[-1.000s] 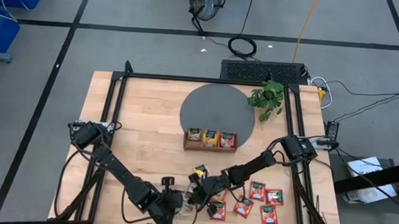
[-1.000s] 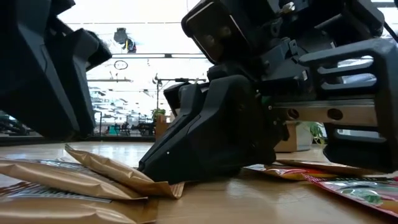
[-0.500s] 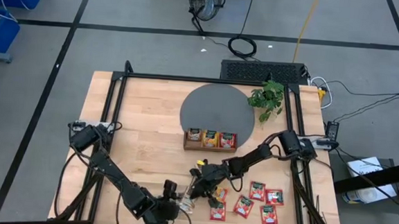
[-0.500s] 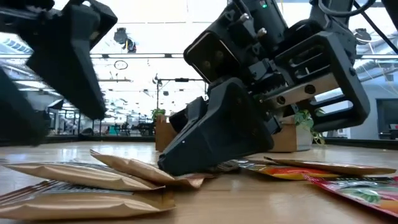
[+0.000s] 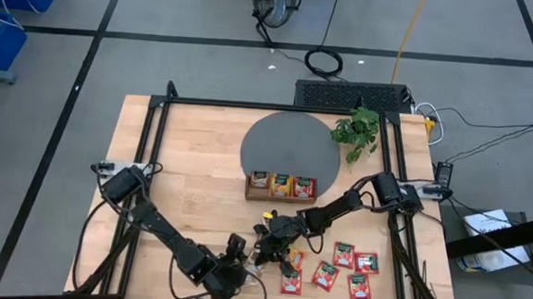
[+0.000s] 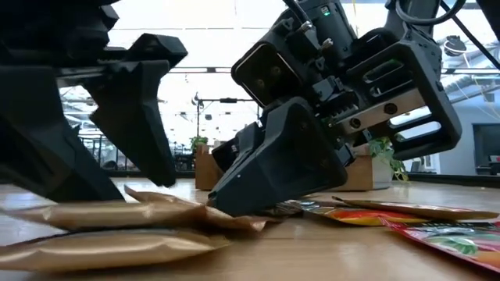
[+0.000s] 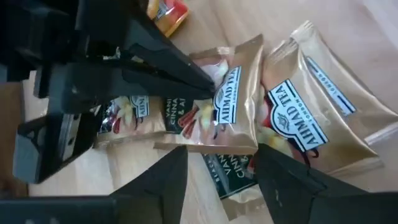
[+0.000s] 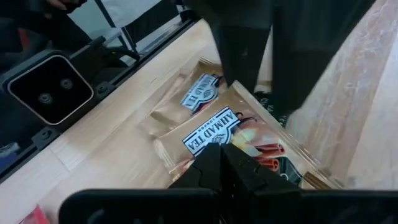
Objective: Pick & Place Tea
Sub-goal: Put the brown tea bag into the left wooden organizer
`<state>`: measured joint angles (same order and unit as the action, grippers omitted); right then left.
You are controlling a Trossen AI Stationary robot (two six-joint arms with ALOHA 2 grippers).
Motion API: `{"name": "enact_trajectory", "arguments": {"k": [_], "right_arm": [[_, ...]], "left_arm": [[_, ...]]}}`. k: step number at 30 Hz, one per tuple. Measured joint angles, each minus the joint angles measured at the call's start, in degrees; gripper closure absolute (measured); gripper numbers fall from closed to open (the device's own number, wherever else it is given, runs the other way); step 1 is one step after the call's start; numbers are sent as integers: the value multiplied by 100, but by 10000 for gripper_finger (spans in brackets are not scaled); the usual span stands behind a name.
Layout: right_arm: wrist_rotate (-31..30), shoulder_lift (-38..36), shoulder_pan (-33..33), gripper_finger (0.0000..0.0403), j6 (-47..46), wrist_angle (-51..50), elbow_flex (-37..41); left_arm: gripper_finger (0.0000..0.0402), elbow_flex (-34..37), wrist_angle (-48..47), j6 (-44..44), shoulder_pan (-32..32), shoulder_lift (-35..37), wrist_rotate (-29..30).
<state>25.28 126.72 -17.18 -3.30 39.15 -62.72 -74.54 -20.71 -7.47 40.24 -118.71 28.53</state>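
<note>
Beige-gold tea sachets lie overlapping near the table's front edge: a top one (image 7: 239, 93), another beside it (image 7: 311, 106), the top one resting on others. My right gripper (image 8: 227, 155) slants down from the table's right, shut, its tips on the top sachet. My left gripper (image 7: 224, 155) stands open over the same pile, one finger on each side of the top sachet's near end. Red sachets (image 5: 343, 256) and an orange one (image 5: 294, 259) lie flat to the right. My right gripper presses its shut fingertips (image 7: 208, 84) down on the printed face of the top beige sachet (image 7: 227, 87), slanting down from the table's right. The sachet lies on the ones below. Whether any foil is pinched between the tips does not show. My left gripper: whether its fingers touch the pile cannot be told.
A wooden three-slot tray (image 5: 280, 198) with a sachet in each slot stands on a grey round mat (image 5: 290, 137) behind the arms. A small plant (image 5: 357, 132) is at the back right. Bare wood lies to the left of the pile.
My right gripper has turned a little on the beige pile, then kept still. My left gripper has rolled and come down over the pile, its fingers now close above the sachets.
</note>
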Motion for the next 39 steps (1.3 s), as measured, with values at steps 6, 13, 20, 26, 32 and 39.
{"name": "enact_trajectory", "arguments": {"k": [6,13,20,26,32,39], "right_arm": [[33,0,36,402,-53,-10,0],[35,0,36,403,-51,55,0],[37,0,34,403,-120,132,0],[34,4,30,401,-219,287,4],[35,-243,25,381,-208,118,15],[430,-1082,34,334,-1,-59,11]], "left_arm": [[245,-5,277,620,76,-124,230],[269,-3,295,920,77,-130,326],[327,8,412,1286,76,-143,474],[392,8,465,1389,154,-143,698],[379,7,434,1687,360,-143,1359],[391,-304,316,1798,760,-143,2564]]}}
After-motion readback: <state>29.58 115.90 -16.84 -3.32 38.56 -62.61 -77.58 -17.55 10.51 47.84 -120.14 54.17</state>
